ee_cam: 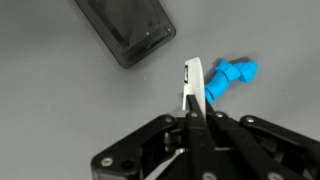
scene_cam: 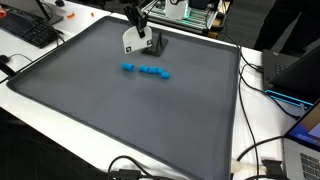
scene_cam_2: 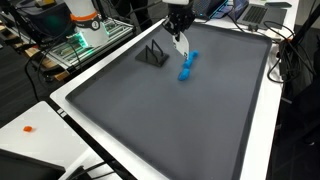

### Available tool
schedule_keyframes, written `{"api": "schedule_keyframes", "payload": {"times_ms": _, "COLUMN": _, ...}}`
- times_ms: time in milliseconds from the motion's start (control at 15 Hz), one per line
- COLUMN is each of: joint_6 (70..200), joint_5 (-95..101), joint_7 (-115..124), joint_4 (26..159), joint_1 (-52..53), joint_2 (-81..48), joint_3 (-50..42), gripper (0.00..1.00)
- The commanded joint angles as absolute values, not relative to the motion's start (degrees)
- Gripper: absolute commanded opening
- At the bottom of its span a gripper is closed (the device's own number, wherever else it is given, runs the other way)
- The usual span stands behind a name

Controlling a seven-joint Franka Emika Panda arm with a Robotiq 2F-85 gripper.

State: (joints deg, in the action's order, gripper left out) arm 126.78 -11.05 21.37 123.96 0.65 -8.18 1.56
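Note:
My gripper (ee_cam: 192,112) is shut on a thin white flat piece (ee_cam: 194,82) that sticks out past the fingertips. In both exterior views the gripper (scene_cam: 133,18) (scene_cam_2: 177,24) hangs above the far part of the grey mat (scene_cam: 120,120) with the white piece (scene_cam: 131,41) (scene_cam_2: 180,43) dangling below it. Just beside the piece stands a black rectangular object (ee_cam: 125,30) (scene_cam: 154,45) (scene_cam_2: 152,55). A short row of small blue blocks (scene_cam: 146,71) (scene_cam_2: 187,66) (ee_cam: 230,77) lies on the mat close to the piece's tip; whether they touch is unclear.
The mat has a raised black rim (scene_cam_2: 75,125) on a white table. A keyboard (scene_cam: 28,30) lies at one far corner. Cables (scene_cam: 258,160) and a laptop (scene_cam: 300,70) crowd one side, and electronics (scene_cam_2: 85,30) sit past the far edge.

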Motion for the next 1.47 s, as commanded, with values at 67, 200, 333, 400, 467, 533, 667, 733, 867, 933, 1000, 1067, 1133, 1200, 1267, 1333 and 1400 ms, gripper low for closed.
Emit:
{"api": "schedule_keyframes", "payload": {"times_ms": 67, "joint_6": 128.8, "joint_5": -13.7, "joint_7": 30.7, "joint_4": 131.2, "joint_1": 1.4, "joint_2": -3.2, "joint_3": 1.0, "gripper": 0.01}}
{"api": "schedule_keyframes", "payload": {"times_ms": 200, "joint_6": 129.4, "joint_5": -15.2, "joint_7": 34.1, "joint_4": 133.0, "joint_1": 1.4, "joint_2": -2.0, "joint_3": 1.1, "gripper": 0.01}}
{"api": "schedule_keyframes", "payload": {"times_ms": 333, "joint_6": 130.4, "joint_5": -16.1, "joint_7": 37.1, "joint_4": 134.6, "joint_1": 1.3, "joint_2": -1.0, "joint_3": 1.1, "gripper": 0.01}}
{"api": "schedule_keyframes", "payload": {"times_ms": 400, "joint_6": 130.9, "joint_5": -16.6, "joint_7": 38.2, "joint_4": 135.4, "joint_1": 1.3, "joint_2": -0.6, "joint_3": 1.2, "gripper": 0.01}}
{"api": "schedule_keyframes", "payload": {"times_ms": 467, "joint_6": 131.7, "joint_5": -16.8, "joint_7": 39.5, "joint_4": 136.2, "joint_1": 1.3, "joint_2": -0.4, "joint_3": 1.3, "gripper": 0.01}}
{"api": "schedule_keyframes", "payload": {"times_ms": 533, "joint_6": 132.1, "joint_5": -17.2, "joint_7": 40.5, "joint_4": 136.9, "joint_1": 1.3, "joint_2": -0.2, "joint_3": 1.3, "gripper": 0.01}}
{"api": "schedule_keyframes", "payload": {"times_ms": 667, "joint_6": 133.2, "joint_5": -18.3, "joint_7": 42.1, "joint_4": 138.4, "joint_1": 1.2, "joint_2": 0.0, "joint_3": 1.4, "gripper": 0.01}}
{"api": "schedule_keyframes", "payload": {"times_ms": 733, "joint_6": 134.0, "joint_5": -19.5, "joint_7": 42.6, "joint_4": 139.1, "joint_1": 1.2, "joint_2": 0.0, "joint_3": 1.5, "gripper": 0.01}}
{"api": "schedule_keyframes", "payload": {"times_ms": 867, "joint_6": 135.4, "joint_5": -22.1, "joint_7": 42.9, "joint_4": 140.3, "joint_1": 1.2, "joint_2": -0.2, "joint_3": 1.6, "gripper": 0.01}}
{"api": "schedule_keyframes", "payload": {"times_ms": 933, "joint_6": 136.0, "joint_5": -23.6, "joint_7": 42.7, "joint_4": 140.8, "joint_1": 1.2, "joint_2": -0.3, "joint_3": 1.6, "gripper": 0.01}}
{"api": "schedule_keyframes", "payload": {"times_ms": 1000, "joint_6": 136.7, "joint_5": -24.6, "joint_7": 42.8, "joint_4": 141.3, "joint_1": 1.2, "joint_2": -0.4, "joint_3": 1.6, "gripper": 0.01}}
{"api": "schedule_keyframes", "payload": {"times_ms": 1067, "joint_6": 137.4, "joint_5": -25.4, "joint_7": 43.0, "joint_4": 141.8, "joint_1": 1.2, "joint_2": -0.4, "joint_3": 1.6, "gripper": 0.01}}
{"api": "schedule_keyframes", "payload": {"times_ms": 1133, "joint_6": 138.5, "joint_5": -25.9, "joint_7": 43.0, "joint_4": 142.4, "joint_1": 1.2, "joint_2": -0.5, "joint_3": 1.6, "gripper": 0.01}}
{"api": "schedule_keyframes", "payload": {"times_ms": 1200, "joint_6": 139.4, "joint_5": -26.4, "joint_7": 43.3, "joint_4": 142.8, "joint_1": 1.2, "joint_2": -0.7, "joint_3": 1.6, "gripper": 0.01}}
{"api": "schedule_keyframes", "payload": {"times_ms": 1267, "joint_6": 140.0, "joint_5": -26.6, "joint_7": 44.0, "joint_4": 143.1, "joint_1": 1.3, "joint_2": -0.9, "joint_3": 1.7, "gripper": 0.01}}
{"api": "schedule_keyframes", "payload": {"times_ms": 1333, "joint_6": 140.8, "joint_5": -26.9, "joint_7": 44.8, "joint_4": 143.5, "joint_1": 1.3, "joint_2": -1.0, "joint_3": 1.7, "gripper": 0.01}}
{"api": "schedule_keyframes", "payload": {"times_ms": 1400, "joint_6": 141.4, "joint_5": -27.2, "joint_7": 45.4, "joint_4": 143.9, "joint_1": 1.3, "joint_2": -1.0, "joint_3": 1.7, "gripper": 0.01}}
